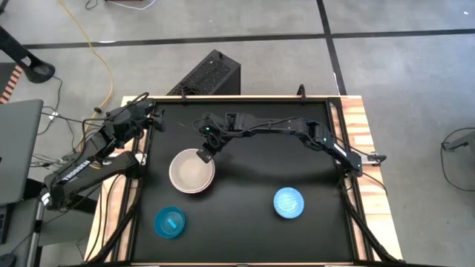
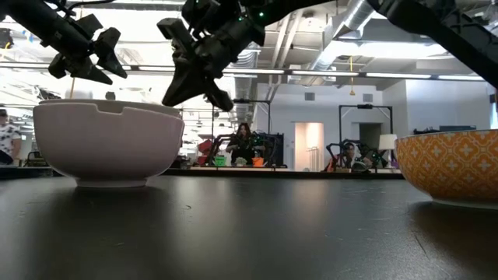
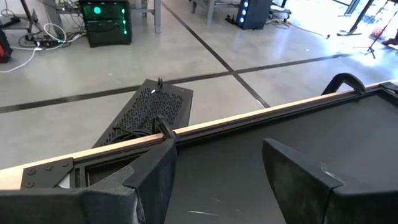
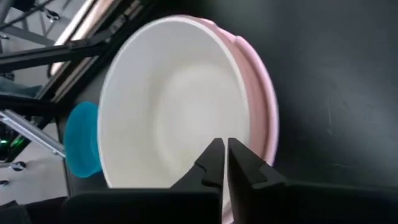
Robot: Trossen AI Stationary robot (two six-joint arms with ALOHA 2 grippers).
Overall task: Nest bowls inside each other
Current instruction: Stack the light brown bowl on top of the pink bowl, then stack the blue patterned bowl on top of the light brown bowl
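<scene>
A pale bowl [image 4: 168, 93] sits nested in a pink bowl [image 4: 264, 106]; the stack [image 1: 191, 172] stands on the black tabletop left of centre. A small cyan bowl [image 1: 170, 222] rests near the front left. A blue patterned bowl [image 1: 289, 202] rests at the front right. My right gripper [image 1: 202, 154] hangs shut over the far rim of the stack, slanting down, with nothing between its fingers [image 4: 211, 155]. My left gripper [image 1: 154, 117] waits open at the table's far left corner, its fingers [image 3: 155, 180] over the bare tabletop.
A wooden border [image 1: 356, 119] frames the black tabletop. A black perforated box [image 1: 208, 74] lies on the floor past the far edge. A laptop [image 1: 15, 148] sits off the table's left side. The tabletop's centre and far right are bare.
</scene>
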